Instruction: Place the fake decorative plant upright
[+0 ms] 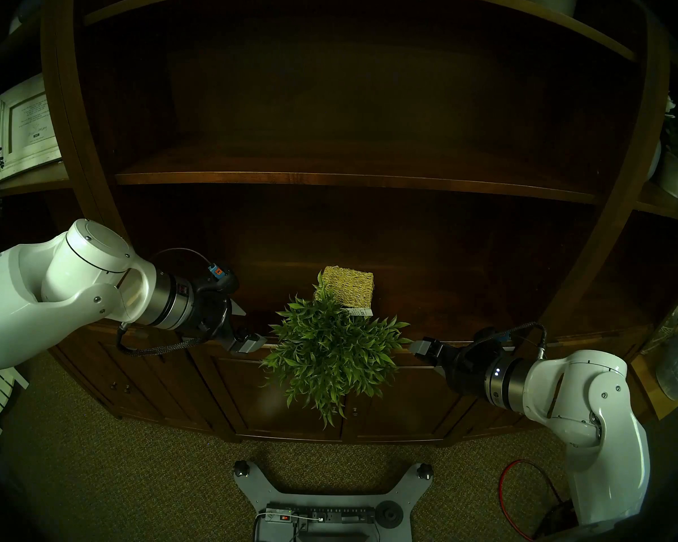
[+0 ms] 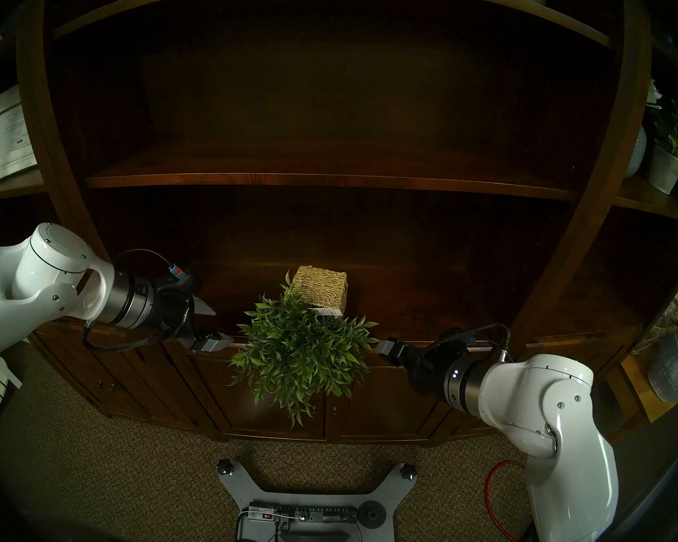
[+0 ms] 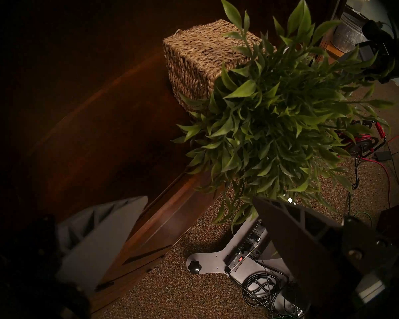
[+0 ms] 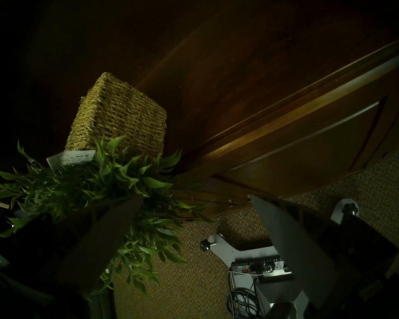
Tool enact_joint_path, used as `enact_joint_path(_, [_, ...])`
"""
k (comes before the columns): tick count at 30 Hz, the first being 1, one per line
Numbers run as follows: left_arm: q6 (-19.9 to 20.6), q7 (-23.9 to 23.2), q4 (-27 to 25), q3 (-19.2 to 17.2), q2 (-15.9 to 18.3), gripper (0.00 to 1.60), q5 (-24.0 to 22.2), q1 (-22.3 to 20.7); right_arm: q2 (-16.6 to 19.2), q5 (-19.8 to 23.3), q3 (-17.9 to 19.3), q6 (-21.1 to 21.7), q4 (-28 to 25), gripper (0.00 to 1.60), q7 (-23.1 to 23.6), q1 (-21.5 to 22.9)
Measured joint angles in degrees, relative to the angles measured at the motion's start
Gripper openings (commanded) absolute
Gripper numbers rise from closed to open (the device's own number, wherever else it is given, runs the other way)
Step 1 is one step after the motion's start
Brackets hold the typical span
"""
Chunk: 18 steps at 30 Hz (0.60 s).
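the left gripper (image 1: 240, 326) has its jaws spread apart with nothing between them; in the left wrist view one pale finger (image 3: 106, 233) sits at the lower left and the other dark finger at the lower right, with carpet and cabinet front showing in the gap. it hangs just off the front edge of the cabinet ledge (image 1: 466, 318), near the left side of the foliage but not touching it.

the right gripper (image 1: 427, 353) is likewise released, jaws wide, holding nothing. in the right wrist view its left-hand finger (image 4: 106, 231) overlaps the outer leaves, and whether it actually touches them cannot be told; the other finger stands well clear over the carpet (image 1: 134, 471).

between the two grippers lies the fake decorative plant (image 1: 331, 357), tipped over on its side. its tan woven cube pot (image 1: 349, 291) rests on the ledge with its base turned toward the back of the bookcase (image 1: 349, 177), and the green bush spills forward past the ledge's front edge, hanging in front of the cabinet doors below. a small white tag (image 1: 359, 312) lies at the pot's mouth among the leaves.

below, on the carpet, the robot's grey base plate (image 1: 329, 494) carries a power strip (image 1: 321, 515).
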Motion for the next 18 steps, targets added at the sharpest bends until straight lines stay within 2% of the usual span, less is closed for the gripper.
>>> enact_joint_path(8, [2.33, -2.32, -1.99, -1.19, 0.0, 1.6, 2.61, 3.35, 0.08, 0.11, -0.01, -0.03, 0.1, 1.6, 0.0, 0.0])
enact_joint_path(18, [5.35, -2.63, -5.4, -1.2, 0.0, 1.6, 5.65, 6.59, 0.2, 0.29, -0.03, -0.06, 0.32, 1.6, -0.01, 0.0])
